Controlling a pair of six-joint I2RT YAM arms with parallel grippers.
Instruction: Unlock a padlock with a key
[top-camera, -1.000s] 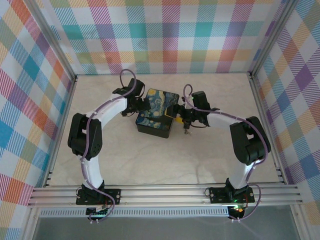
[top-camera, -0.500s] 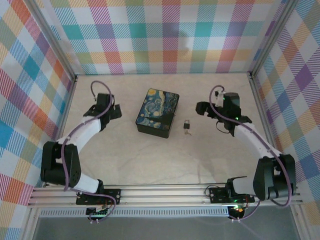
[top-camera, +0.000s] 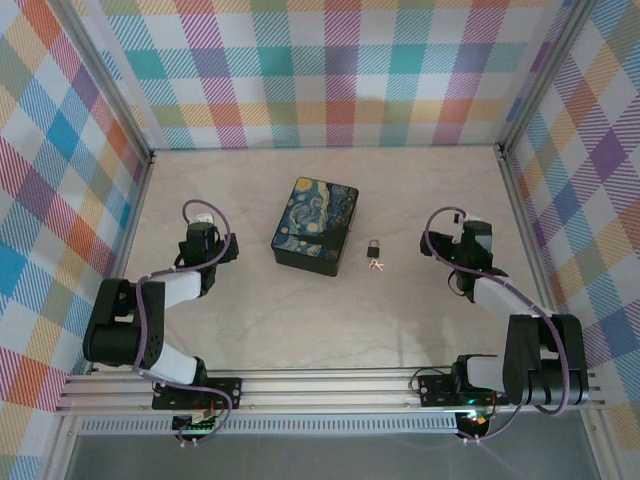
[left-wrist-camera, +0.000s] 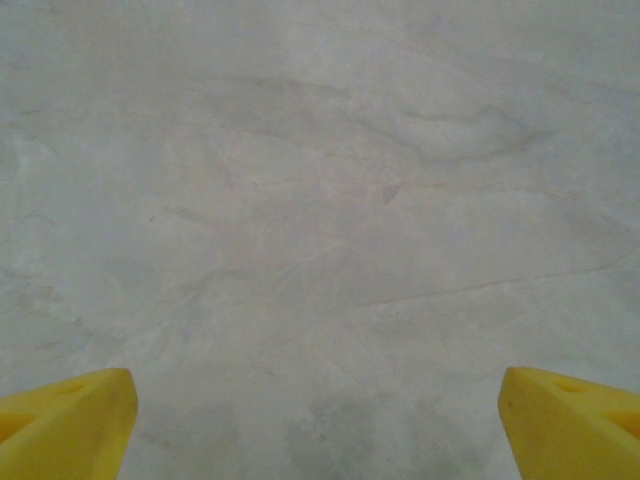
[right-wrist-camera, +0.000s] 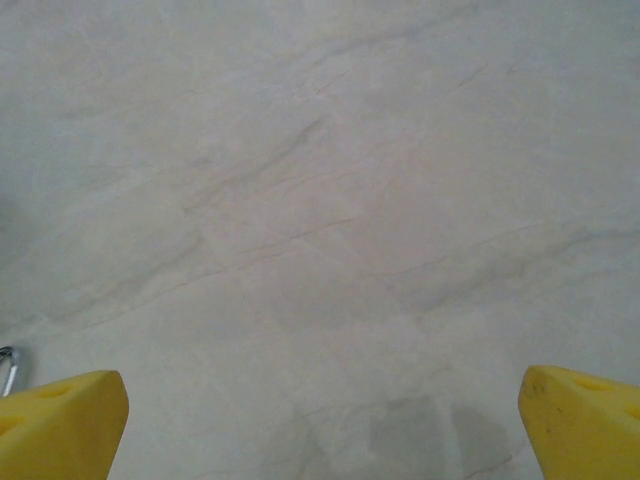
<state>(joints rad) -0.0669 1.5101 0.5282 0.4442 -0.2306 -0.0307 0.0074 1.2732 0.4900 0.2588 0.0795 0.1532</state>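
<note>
The padlock (top-camera: 372, 246), a small dark block with a silvery shackle, lies on the table just right of the painted box. Touching its near side lies the thin silvery key (top-camera: 376, 265). My left gripper (top-camera: 203, 246) hangs over bare table left of the box, well away from both. My right gripper (top-camera: 474, 243) is about as far off to the padlock's right. In the left wrist view the yellow fingertips (left-wrist-camera: 65, 415) stand wide apart, and the left gripper (left-wrist-camera: 320, 425) is open over bare marble. The right gripper (right-wrist-camera: 320, 425) is open the same way, with nothing between its fingers.
A black box (top-camera: 315, 225) with a swirling blue-and-yellow lid sits mid-table. Checked walls with metal rails (top-camera: 520, 200) close the table on three sides. A small silvery loop (right-wrist-camera: 8, 367) shows at the left edge of the right wrist view; I cannot tell what it is.
Both arms have drawn back from the box, left arm to the left, right arm to the right, and folded in. The padlock and key now lie uncovered beside the box.
</note>
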